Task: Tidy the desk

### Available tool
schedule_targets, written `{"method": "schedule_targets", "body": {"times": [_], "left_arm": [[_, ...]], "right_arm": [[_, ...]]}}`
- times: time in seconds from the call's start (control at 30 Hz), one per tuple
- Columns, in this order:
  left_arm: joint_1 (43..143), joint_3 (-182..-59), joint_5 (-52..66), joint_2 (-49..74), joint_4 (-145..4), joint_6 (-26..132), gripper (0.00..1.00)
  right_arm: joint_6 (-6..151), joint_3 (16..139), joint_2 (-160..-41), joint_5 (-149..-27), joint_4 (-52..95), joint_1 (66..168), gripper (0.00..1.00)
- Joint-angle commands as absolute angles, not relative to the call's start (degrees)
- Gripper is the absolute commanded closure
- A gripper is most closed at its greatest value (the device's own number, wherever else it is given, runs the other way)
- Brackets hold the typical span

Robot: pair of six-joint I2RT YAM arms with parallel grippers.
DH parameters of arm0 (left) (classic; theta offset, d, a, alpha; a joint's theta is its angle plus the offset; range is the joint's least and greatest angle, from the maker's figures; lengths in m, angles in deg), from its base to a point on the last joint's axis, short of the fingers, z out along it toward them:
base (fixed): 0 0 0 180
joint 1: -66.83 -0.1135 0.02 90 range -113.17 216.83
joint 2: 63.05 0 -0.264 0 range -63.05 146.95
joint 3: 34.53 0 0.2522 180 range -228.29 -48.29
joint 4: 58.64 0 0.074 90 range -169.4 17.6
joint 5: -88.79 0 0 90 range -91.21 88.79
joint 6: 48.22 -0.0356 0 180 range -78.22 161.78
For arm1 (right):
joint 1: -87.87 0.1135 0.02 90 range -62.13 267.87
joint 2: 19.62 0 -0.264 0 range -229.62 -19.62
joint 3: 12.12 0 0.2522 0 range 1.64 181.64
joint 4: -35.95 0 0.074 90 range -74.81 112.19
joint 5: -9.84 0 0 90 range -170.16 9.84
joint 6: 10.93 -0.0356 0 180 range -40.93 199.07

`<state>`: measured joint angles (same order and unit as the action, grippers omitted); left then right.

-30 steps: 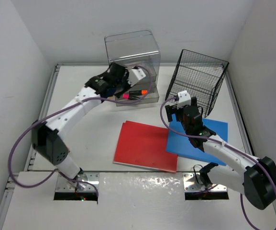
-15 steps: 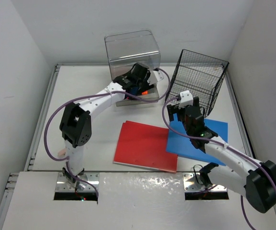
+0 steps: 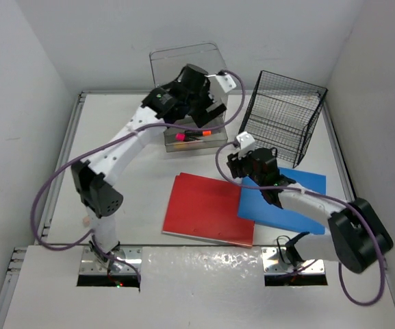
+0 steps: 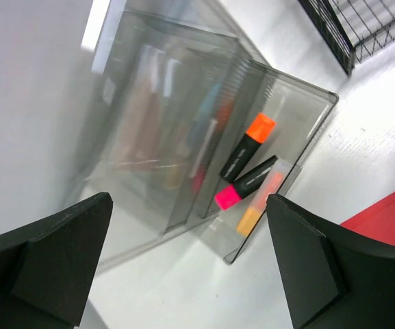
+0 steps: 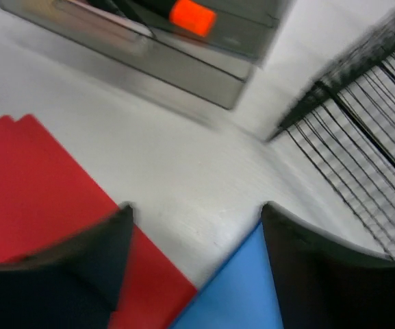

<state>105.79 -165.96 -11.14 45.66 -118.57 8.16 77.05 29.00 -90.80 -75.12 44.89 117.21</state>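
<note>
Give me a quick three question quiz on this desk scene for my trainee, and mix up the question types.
1. True or false: the left claw is shut on a highlighter.
2. Which stands in the far right corner of the desk? A wire basket; B red folder; C blue folder.
3. Fill in: the highlighters in the clear organizer have orange and ___ caps.
Key: 1 false; 2 A; 3 pink.

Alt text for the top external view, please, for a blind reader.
Over a white desk, the left gripper hangs above a clear organizer holding markers, and the right gripper hangs above where a red folder and a blue folder meet. A black wire basket stands at the back right.
</note>
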Motion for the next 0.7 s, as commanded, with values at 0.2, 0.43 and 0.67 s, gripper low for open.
{"method": "schedule_targets", "body": {"times": [0.2, 0.43, 0.67], "left_arm": [[96.47, -169.14, -19.65, 37.67, -113.54, 13.92, 0.03], [91.62, -161.25, -29.67, 40.48, -92.84, 9.27, 0.01], [90.38, -160.79, -29.95, 47.43, -89.89, 8.3, 0.01]], "right_arm": [[63.79, 41.53, -114.59, -90.87, 62.79, 117.14, 1.0], [62.1, 45.85, -124.63, -91.06, 73.69, 117.84, 1.0], [65.71, 46.11, -127.98, -87.11, 79.15, 118.28, 1.0]]}}
